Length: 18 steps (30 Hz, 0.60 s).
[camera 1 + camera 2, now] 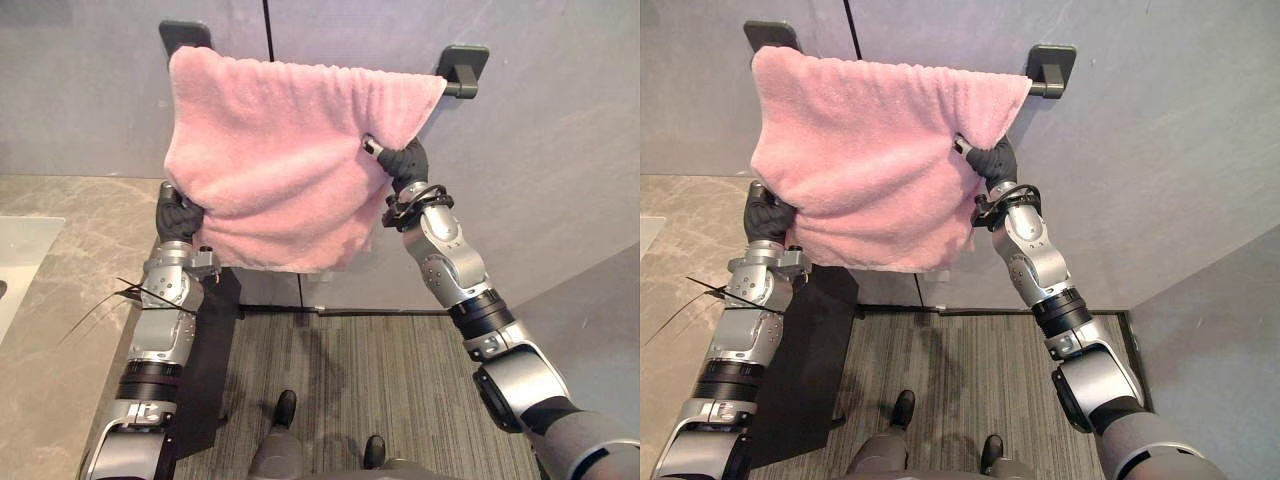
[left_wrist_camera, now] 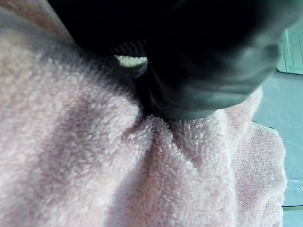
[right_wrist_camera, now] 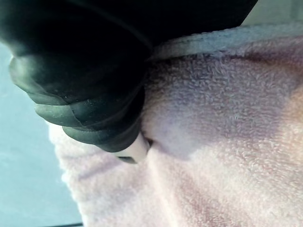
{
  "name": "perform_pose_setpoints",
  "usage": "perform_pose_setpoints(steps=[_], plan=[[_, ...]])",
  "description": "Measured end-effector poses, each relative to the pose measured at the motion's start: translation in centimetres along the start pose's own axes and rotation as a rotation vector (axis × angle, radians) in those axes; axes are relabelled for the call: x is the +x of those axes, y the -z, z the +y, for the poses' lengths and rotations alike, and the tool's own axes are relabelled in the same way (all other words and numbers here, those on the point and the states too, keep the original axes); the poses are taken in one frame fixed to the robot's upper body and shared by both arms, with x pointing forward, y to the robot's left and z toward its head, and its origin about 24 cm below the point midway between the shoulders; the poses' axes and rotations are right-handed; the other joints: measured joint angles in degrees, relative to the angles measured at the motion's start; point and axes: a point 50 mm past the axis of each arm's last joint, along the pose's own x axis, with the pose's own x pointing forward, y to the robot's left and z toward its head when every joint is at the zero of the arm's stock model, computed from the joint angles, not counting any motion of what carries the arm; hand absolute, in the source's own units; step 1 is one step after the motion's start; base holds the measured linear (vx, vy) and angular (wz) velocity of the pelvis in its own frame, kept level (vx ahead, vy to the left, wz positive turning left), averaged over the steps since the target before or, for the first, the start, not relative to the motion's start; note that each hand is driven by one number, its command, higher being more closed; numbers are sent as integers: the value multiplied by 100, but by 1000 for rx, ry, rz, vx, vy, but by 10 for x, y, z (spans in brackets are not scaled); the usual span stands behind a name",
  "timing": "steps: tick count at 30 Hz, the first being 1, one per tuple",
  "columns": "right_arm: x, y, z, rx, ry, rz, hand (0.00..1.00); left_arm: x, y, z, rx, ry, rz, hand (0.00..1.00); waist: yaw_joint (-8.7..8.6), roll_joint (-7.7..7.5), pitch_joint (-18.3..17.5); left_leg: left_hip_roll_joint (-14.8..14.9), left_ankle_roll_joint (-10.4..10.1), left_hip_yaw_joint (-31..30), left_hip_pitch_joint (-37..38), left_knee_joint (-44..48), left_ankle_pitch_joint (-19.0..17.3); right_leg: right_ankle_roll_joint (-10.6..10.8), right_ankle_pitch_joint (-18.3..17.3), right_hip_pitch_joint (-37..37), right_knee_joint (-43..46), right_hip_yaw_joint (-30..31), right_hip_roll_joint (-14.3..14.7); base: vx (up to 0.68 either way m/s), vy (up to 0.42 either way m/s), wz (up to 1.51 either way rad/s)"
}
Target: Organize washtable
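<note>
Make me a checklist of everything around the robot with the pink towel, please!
Surface: grey marbled counter on the robot's left, with a pale sink at its edge.
Job's things: pink towel spread against the wall, its top edge reaching between two dark wall brackets.
Clutter: nothing seen.
Hands: left hand grips the towel's lower left edge; right hand pinches its right edge.
Cables: thin black ones on the left forearm and around the right wrist.
Surroundings: grey wall; striped grey carpet below.
</note>
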Motion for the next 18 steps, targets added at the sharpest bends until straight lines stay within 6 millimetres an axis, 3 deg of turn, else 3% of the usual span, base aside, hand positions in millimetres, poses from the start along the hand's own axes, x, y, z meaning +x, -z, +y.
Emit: perform_pose_setpoints(steps=[12, 18], plan=[[3, -3, 3, -1, -7, -3, 100, 14, -9, -28, -41, 37, -33, 100, -11, -6, -4, 14, -8, 47, -55, 2, 23, 2, 27, -73, 1, 26, 5, -4, -2, -1], [7, -5, 6, -4, 9, 5, 100, 22, -9, -37, -41, 40, -16, 100, -122, -6, -4, 60, -36, 45, -56, 3, 47, -24, 45, -70, 1, 16, 43, 0, 0, 0]])
